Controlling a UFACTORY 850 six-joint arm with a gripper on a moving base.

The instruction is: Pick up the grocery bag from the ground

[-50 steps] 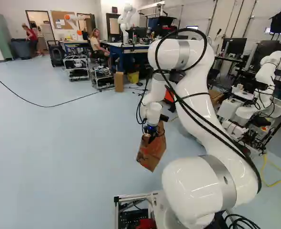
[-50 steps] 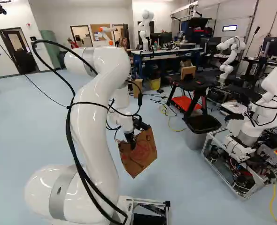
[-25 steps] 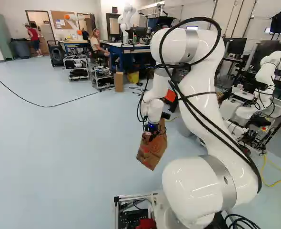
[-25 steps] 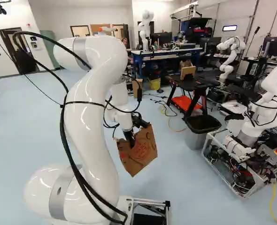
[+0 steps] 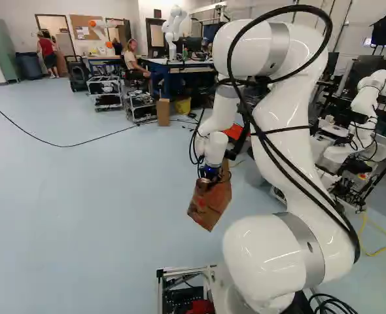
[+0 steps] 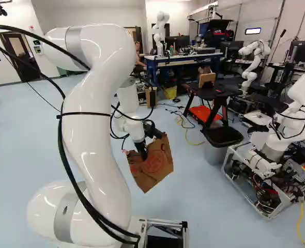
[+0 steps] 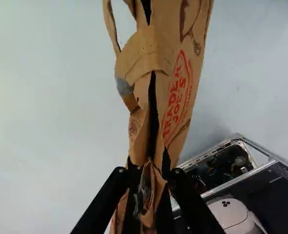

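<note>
pinching a brown paper grocery bag point(image 6: 155, 165) by a crumpled fold, both fingers of the black gripper point(image 7: 150, 179) pressed in from two sides. hanging tilted below the wrist, ahead of the base frame point(image 5: 180, 271); seemingly up off the floor point(image 5: 101, 196), with no contact made out in either base view. showing right of the arm point(image 6: 93, 119) in the right base view, left of the same arm's lower links in the left base view.

judging by thin, slack sides: probably empty or nearly so, light, soft, quick to crease. unlikely to slip out while bunched between fingers, more likely to swing, twist or tear at the fold if jerked. best taken by several layers together, near the middle of the rim; not by a single ply or a loose strip. likely to sag from an off-centre hold with any load inside.

unable to name the edge caught: rim, handle or side fold. unable to see the pads, hidden against bunched paper. showing only a dark slit into the bag, nothing of any contents. cut off at the wrist view's border, far end missing. hard to judge height above the floor.
</note>
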